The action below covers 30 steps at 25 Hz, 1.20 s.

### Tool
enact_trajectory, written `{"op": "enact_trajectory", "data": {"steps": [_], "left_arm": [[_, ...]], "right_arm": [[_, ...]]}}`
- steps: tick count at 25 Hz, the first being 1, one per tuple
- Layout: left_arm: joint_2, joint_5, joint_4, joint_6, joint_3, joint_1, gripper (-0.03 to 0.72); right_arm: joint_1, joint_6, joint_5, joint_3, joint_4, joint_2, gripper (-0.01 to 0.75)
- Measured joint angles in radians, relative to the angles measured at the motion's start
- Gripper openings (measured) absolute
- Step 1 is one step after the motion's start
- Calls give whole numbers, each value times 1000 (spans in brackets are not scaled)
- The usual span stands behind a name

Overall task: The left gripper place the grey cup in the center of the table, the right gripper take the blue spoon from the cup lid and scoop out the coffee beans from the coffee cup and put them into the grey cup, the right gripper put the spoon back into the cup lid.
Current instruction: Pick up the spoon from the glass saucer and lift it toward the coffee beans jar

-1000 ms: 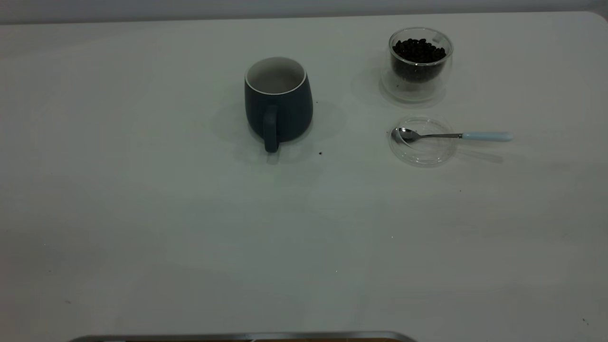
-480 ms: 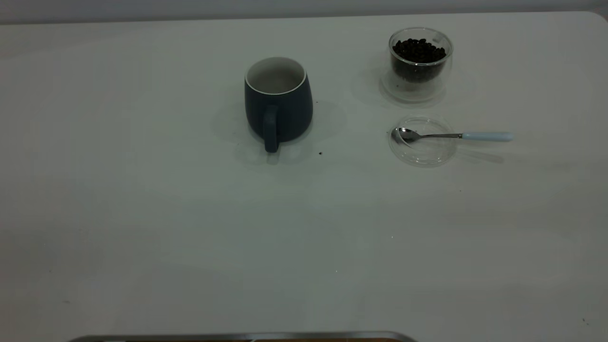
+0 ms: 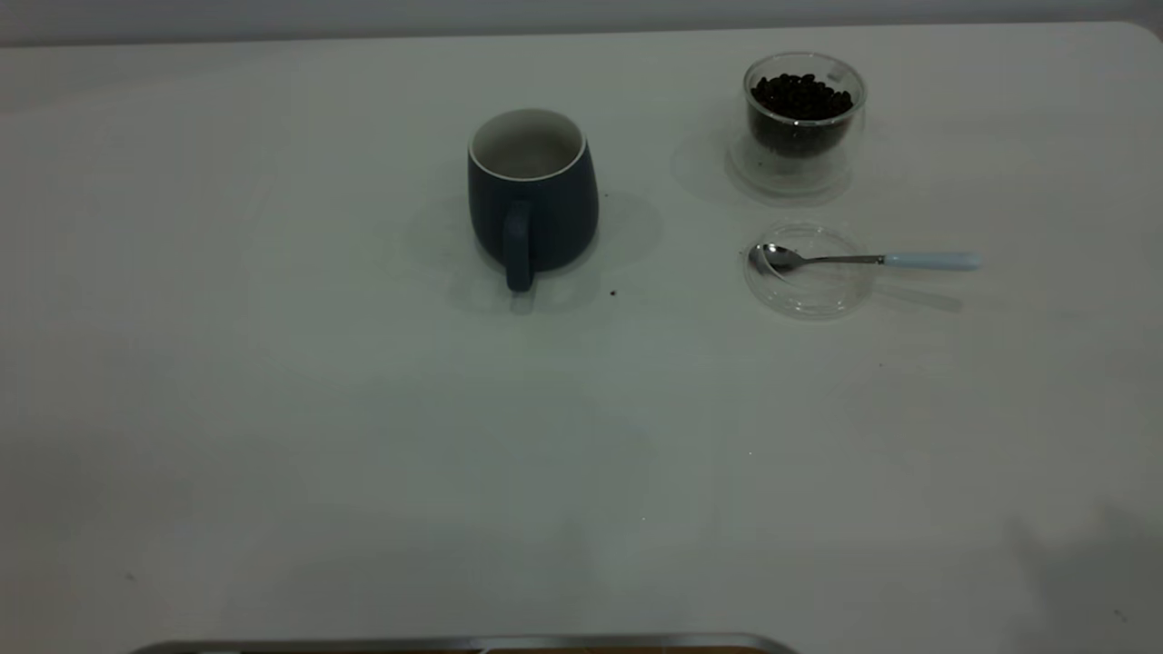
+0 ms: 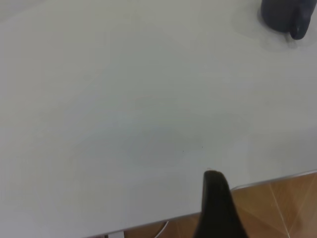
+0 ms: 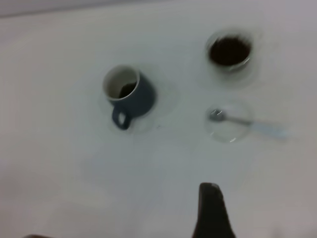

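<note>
desk: large plain white top [image 3: 363,436], a few tiny dark specks on it, one speck just in front of the mug on its right; rounded far right corner; soft shadows across the near half and near right corner
room: pale grey wall strip behind the far edge; metal rim at the near edge in the exterior view; brown wood-look floor past the desk edge in the left wrist view
grey cup: dark slate mug [image 3: 532,195], white inside, upright, around the middle of the desk toward the far side, handle facing the camera; right wrist view shows something dark at the bottom inside [image 5: 128,92]
coffee cup: clear double-walled glass [image 3: 802,123], upright, far right, well apart from the mug
coffee beans: dark heap [image 3: 801,96] inside the glass, reaching close to its rim
cup lid: clear round disc [image 3: 809,289], flat on the desk just in front of the glass
blue spoon: [image 3: 863,260] bowl resting in the lid, metal neck over the lid rim, pale blue handle sticking out to the right
left gripper: only one dark finger [image 4: 218,208] seen in its wrist view, over the near desk edge, far from the mug [image 4: 287,15]; jaws cannot tell if released or clenched
right gripper: one dark finger [image 5: 212,210] seen in its wrist view, high above the desk, looking down on mug, glass, lid and spoon; jaws open
exterior view: neither arm in frame
</note>
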Motion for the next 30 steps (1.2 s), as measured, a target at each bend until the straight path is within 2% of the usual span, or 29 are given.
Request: {"op": "enact_trajectory", "data": {"steps": [4, 8, 14, 20, 25, 30], "left_arm": [[0, 0, 0, 0, 0, 0, 567], [0, 0, 0, 0, 0, 0, 567], [0, 0, 0, 2, 0, 0, 567], [0, 0, 0, 2, 0, 0, 567], [0, 0, 0, 2, 0, 0, 567], [0, 0, 0, 2, 0, 0, 567]], "right_arm": [[0, -59, -99, -13, 148, 308, 565], [-5, -253, -179, -15, 385, 584, 565], [-81, -572, -194, -26, 694, 896, 565], [-105, -673, -237, -31, 790, 1023, 565], [-171, -735, -218, -34, 840, 1141, 565], [-211, -878, -193, -34, 944, 1246, 565]]}}
